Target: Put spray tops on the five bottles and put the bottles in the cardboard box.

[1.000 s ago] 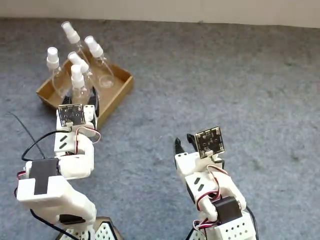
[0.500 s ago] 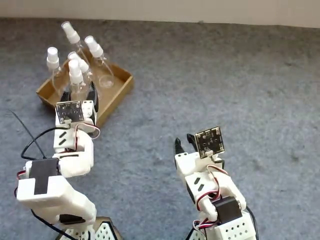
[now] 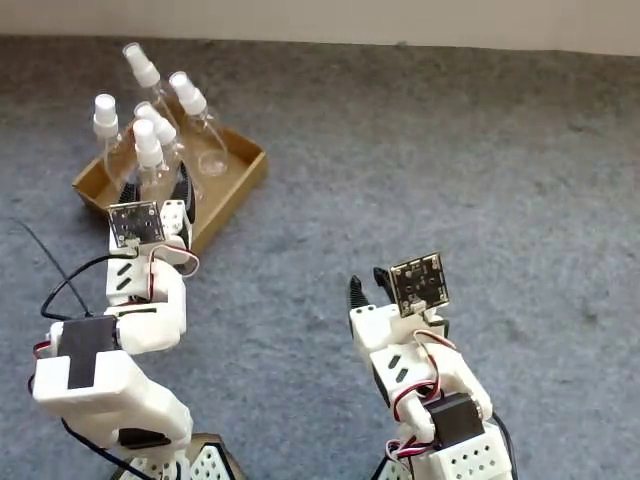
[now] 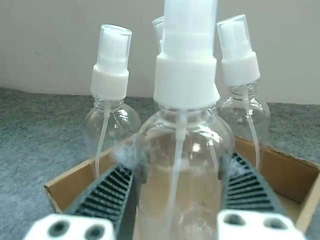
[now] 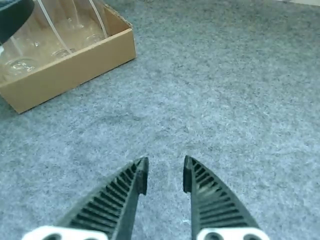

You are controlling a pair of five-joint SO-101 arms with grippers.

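Observation:
The cardboard box point(image 3: 235, 180) sits at the far left of the grey carpet. Several clear bottles with white spray tops point(image 3: 188, 95) stand in it. My left gripper point(image 3: 158, 186) is shut on one more clear bottle point(image 3: 150, 165), holding it upright over the box's near side. In the left wrist view this held bottle point(image 4: 182, 165) sits between the black fingers point(image 4: 107, 192), with other bottles point(image 4: 111, 105) and the box wall point(image 4: 75, 182) behind it. My right gripper point(image 3: 367, 284) rests low over bare carpet at centre front, narrowly open and empty point(image 5: 165, 175).
Grey carpet point(image 3: 450, 150) covers the whole table, bare to the right of the box. The right wrist view shows the box point(image 5: 75, 65) off to one side, with bottle bases point(image 5: 60, 35) inside. A black cable point(image 3: 50, 262) trails near the left arm.
The left arm has carried the held bottle a little farther over the box, toward the other bottles. The right arm has stayed still.

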